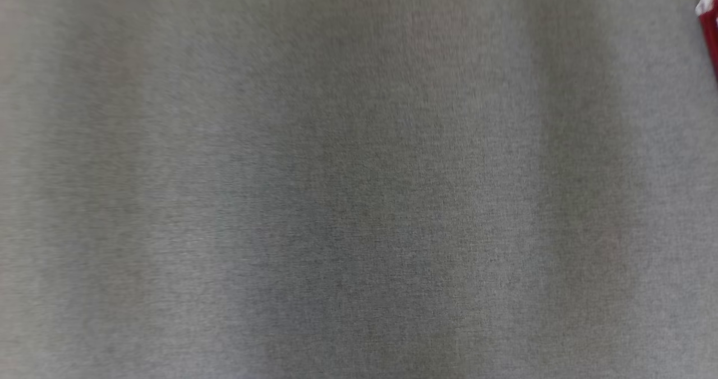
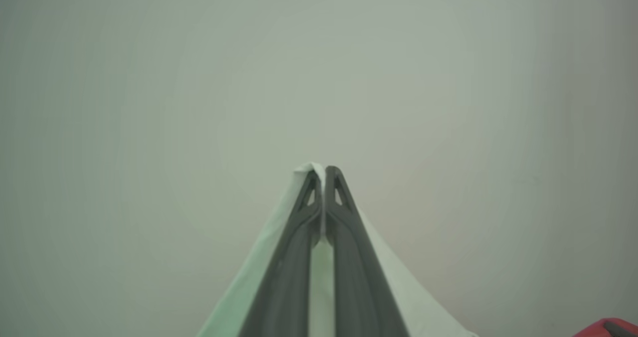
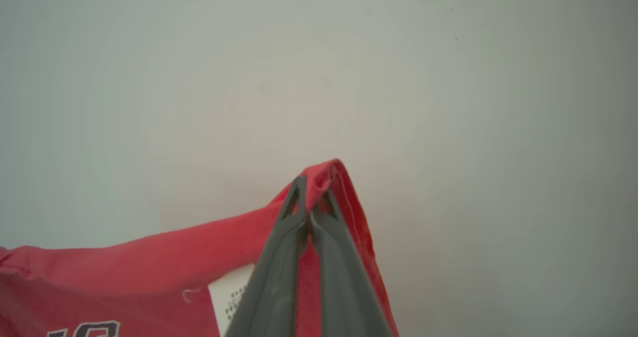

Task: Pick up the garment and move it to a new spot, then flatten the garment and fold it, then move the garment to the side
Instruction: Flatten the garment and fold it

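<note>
Soft, limp garment (image 3: 149, 262) — left gripper (image 2: 324, 172) clamps a pale edge, right gripper (image 3: 311, 192) the red hem; probably light, best held by corners.

On the garment (image 3: 149, 267), a white label (image 3: 230, 297) with rows of tiny dark print, too small to read. Lower on the same red cloth, large white characters (image 3: 87, 329) outlined in dark, cut off by the picture's edge and not legible.
</note>
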### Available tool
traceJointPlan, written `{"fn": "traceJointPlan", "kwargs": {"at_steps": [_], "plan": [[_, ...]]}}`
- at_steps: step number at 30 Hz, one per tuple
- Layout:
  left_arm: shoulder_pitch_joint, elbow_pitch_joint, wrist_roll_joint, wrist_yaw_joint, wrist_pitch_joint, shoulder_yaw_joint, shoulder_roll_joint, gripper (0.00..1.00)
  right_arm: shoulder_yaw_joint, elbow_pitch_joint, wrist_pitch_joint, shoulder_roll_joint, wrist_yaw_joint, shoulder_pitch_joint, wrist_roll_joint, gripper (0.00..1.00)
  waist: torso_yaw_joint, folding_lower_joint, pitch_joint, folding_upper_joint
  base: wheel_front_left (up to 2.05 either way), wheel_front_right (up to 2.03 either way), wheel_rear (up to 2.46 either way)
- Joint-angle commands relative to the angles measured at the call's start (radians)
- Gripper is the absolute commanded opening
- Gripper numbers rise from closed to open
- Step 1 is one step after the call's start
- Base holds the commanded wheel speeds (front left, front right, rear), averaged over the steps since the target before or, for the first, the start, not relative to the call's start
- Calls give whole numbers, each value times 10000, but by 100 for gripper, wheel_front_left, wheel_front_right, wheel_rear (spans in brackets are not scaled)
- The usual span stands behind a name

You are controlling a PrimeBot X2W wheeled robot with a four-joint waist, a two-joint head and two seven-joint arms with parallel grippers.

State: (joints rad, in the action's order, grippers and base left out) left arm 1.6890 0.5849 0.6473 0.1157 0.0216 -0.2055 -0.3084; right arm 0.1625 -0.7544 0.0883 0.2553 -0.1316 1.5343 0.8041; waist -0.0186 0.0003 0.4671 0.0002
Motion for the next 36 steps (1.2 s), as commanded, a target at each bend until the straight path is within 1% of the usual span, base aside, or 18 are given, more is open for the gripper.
{"fn": "traceJointPlan", "kwargs": {"at_steps": [1, 5, 6, 12, 16, 22, 25, 30, 36], "plan": [[832, 563, -239, 75, -22, -140, -10, 0, 50, -286, -92, -56, 25, 802, -439, 0, -662, -3, 1355, -2, 0, 0, 0], [2552, 1678, -462, 87, 166, -404, 34, 0, 17, -980, -343, -57, 25, 2245, -1105, 0, -764, -3, 1647, -2, 0, 0, 0], [2552, 1678, -462, 87, 166, -404, 34, 0, 17, -980, -343, -57, 25, 2245, -1105, 0, -764, -3, 1647, -2, 0, 0, 0], [4179, 3163, -748, 126, 603, -713, 142, 0, -114, -2025, -631, 94, 25, 3835, -2005, 0, -736, -3, 1916, -2, 0, 0, 0], [4853, 3914, -618, 147, 895, -743, 314, 0, -271, -2684, -803, 77, 26, 4570, -2448, 0, -671, -3, 2068, -2, 0, 0, 0], [5276, 4653, -507, 143, 1238, -1017, 631, 0, -265, -3355, -990, -157, 25, 5141, -2853, 0, -666, -3, 2291, -2, 0, 0, 0], [5385, 4818, -440, 148, 1288, -1268, 663, 0, -159, -3577, -1060, -199, 25, 5320, -2975, 0, -700, -3, 2420, -2, 0, 0, 0], [5457, 4865, -130, 151, 1404, -1626, 734, 0, -37, -3892, -1177, -182, 25, 5441, -3073, 0, -703, -3, 2596, -2, 0, 0, 0], [4912, 4678, 392, 153, 1590, -1987, 659, 0, 83, -3925, -1386, -288, 25, 5034, -2817, 0, -710, -3, 2595, -2, 0, 0, 0]]}}
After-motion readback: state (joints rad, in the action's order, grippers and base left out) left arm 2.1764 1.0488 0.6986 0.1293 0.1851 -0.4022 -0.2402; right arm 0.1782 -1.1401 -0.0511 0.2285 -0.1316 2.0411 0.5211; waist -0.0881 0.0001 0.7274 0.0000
